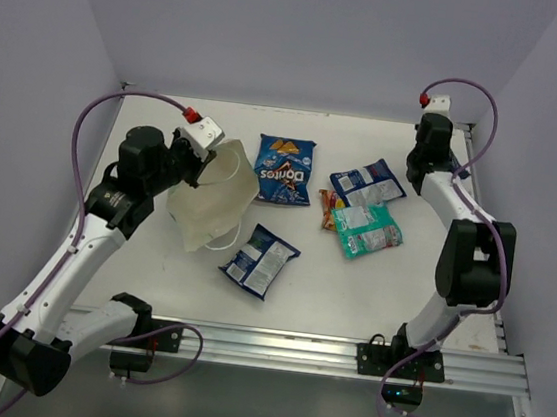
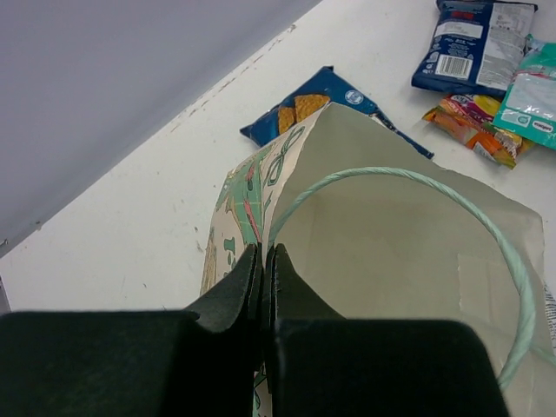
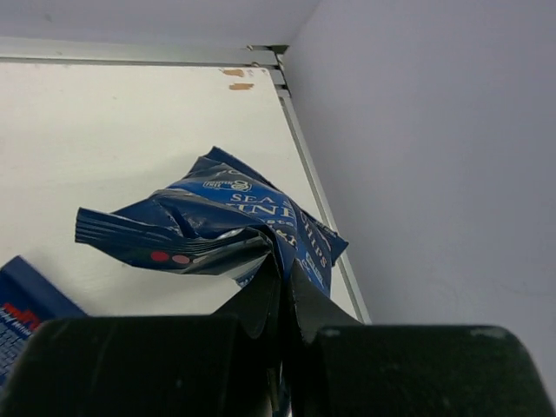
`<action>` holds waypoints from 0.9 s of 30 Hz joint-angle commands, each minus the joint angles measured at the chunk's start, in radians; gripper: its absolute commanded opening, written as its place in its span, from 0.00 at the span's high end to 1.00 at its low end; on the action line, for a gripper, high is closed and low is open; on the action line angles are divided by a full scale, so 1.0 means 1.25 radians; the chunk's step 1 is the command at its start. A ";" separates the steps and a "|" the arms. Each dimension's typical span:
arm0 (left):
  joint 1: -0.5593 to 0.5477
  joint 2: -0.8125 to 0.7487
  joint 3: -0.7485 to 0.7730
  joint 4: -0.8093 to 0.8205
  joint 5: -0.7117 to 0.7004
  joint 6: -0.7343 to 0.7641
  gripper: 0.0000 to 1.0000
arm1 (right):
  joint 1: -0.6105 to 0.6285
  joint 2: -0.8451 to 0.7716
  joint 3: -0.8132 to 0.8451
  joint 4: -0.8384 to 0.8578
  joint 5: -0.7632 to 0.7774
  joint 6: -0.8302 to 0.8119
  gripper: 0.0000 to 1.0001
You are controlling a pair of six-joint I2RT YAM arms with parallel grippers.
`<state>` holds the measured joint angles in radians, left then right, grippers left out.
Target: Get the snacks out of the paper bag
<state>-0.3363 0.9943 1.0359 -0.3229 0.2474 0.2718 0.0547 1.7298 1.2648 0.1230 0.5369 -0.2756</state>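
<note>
The paper bag [image 1: 209, 199] lies tilted at the table's left, its mouth facing up. My left gripper [image 1: 201, 158] is shut on its rim [image 2: 263, 252]; the cream inside [image 2: 400, 252] shows no packet. My right gripper [image 1: 415, 174] at the far right is shut on a crumpled blue packet [image 3: 217, 228], held above the table. On the table lie a blue Doritos packet [image 1: 285, 169], a blue packet [image 1: 367, 183], a teal packet [image 1: 369, 229], an orange-red packet [image 1: 330, 210] and another blue packet [image 1: 260, 259].
The bag's mint rope handle [image 2: 417, 178] arches over its mouth. The table's raised right edge [image 3: 317, 200] and the side wall stand close to my right gripper. A metal rail [image 1: 343, 352] runs along the near edge.
</note>
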 commanded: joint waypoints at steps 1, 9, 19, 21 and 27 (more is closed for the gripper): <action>-0.002 -0.008 0.024 -0.003 -0.043 -0.045 1.00 | -0.003 0.047 0.050 0.121 0.116 -0.044 1.00; 0.001 0.048 0.085 -0.026 -0.135 -0.210 1.00 | -0.002 0.061 0.178 -0.392 -0.117 0.290 0.17; 0.133 0.167 0.220 -0.050 -0.179 -0.401 1.00 | 0.009 -0.339 0.127 -0.394 -0.466 0.596 0.02; 0.163 0.214 0.246 -0.059 -0.169 -0.426 1.00 | 0.009 -0.412 0.088 -0.364 -0.507 0.611 0.01; 0.231 0.327 0.321 -0.012 -0.060 -0.478 1.00 | 0.010 -0.522 0.006 -0.345 -0.636 0.652 0.01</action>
<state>-0.0853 1.3624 1.3769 -0.3897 0.0872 -0.2527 0.0662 1.0458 1.3453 -0.2829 -0.1326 0.4751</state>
